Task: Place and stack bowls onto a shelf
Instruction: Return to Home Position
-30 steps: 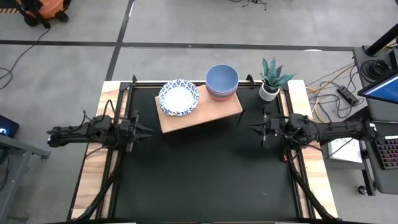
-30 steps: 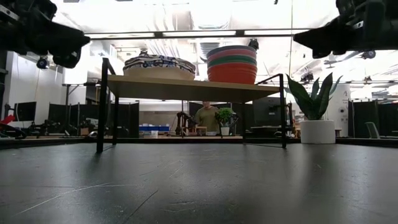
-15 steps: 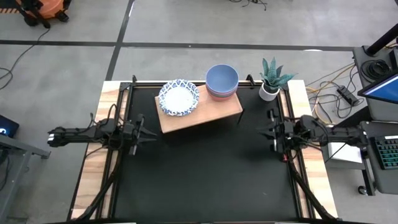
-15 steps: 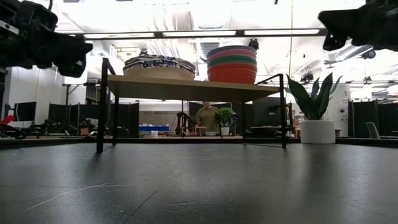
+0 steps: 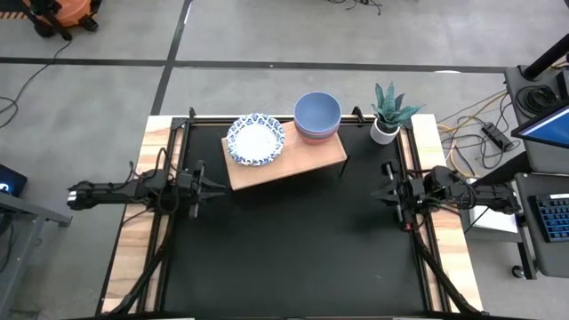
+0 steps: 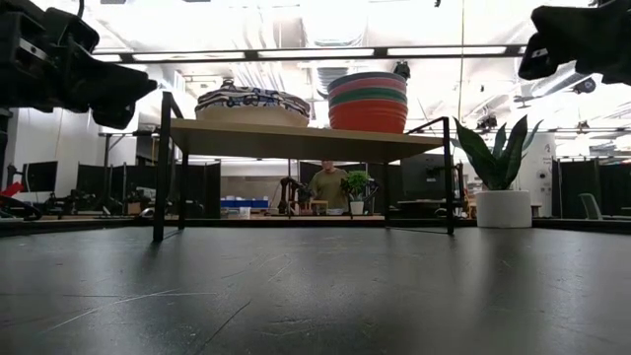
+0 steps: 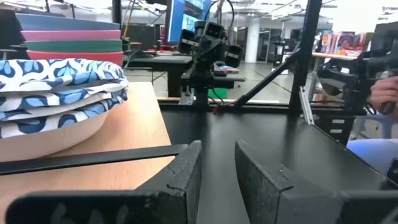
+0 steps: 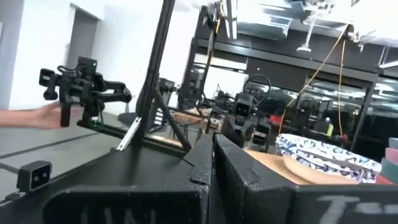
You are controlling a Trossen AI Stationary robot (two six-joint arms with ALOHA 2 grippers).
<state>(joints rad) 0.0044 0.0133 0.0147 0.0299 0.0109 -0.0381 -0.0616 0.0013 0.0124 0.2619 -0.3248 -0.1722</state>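
Bowls [image 5: 317, 116] are stacked in two piles on the shelf [image 5: 293, 163], clear of both grippers
The left gripper [image 5: 206, 187], fingers slightly parted, is held near the shelf's left end; the right gripper [image 5: 382, 194], fingers pressed together, is held farther off to its right

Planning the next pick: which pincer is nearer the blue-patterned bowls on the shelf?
Left. The left pincer is just off the shelf's left end, near the blue-patterned bowls; the right pincer is well past its other end.
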